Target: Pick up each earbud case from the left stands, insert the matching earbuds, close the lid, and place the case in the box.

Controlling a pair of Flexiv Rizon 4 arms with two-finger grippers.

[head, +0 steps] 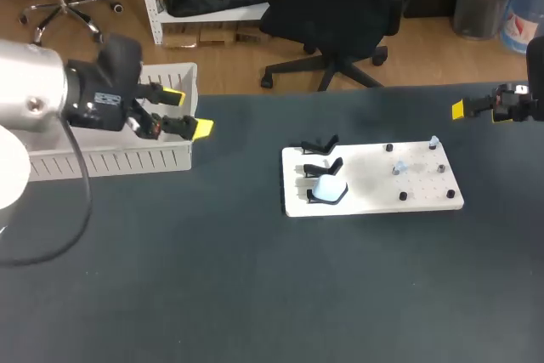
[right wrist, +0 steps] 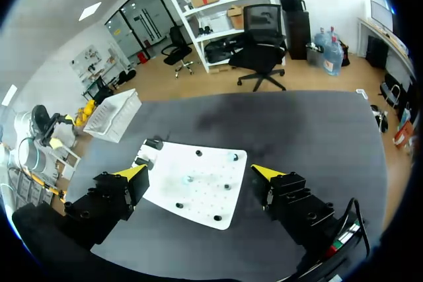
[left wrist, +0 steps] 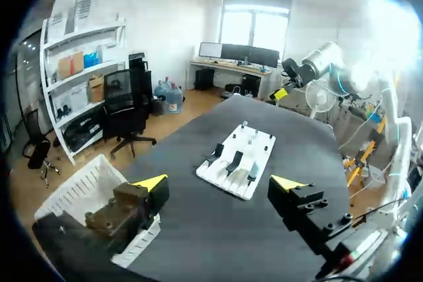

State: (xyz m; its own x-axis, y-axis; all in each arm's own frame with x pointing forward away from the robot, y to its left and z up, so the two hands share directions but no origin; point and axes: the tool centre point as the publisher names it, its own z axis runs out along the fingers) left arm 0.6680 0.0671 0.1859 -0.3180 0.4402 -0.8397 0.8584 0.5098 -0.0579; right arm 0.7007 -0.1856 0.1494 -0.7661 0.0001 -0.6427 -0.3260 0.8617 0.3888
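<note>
A white board (head: 374, 180) lies on the dark table, with black stands along its left edge. One pale blue earbud case (head: 330, 189) sits on the nearest stand; the two stands (head: 320, 144) behind it hold nothing. Small earbuds (head: 399, 167) and black pegs dot the board's right half. My left gripper (head: 189, 114) hovers open at the left, beside the white box (head: 110, 157), far from the board. My right gripper (head: 476, 110) is open at the far right edge, beyond the board. The board (left wrist: 236, 158) lies ahead of the left gripper (left wrist: 219, 185); the right gripper (right wrist: 197, 175) is open to the right of the board (right wrist: 195, 186).
The white slatted box (right wrist: 119, 113) stands at the table's left edge. The table (head: 255, 295) is a dark mat reaching to the front and between box and board.
</note>
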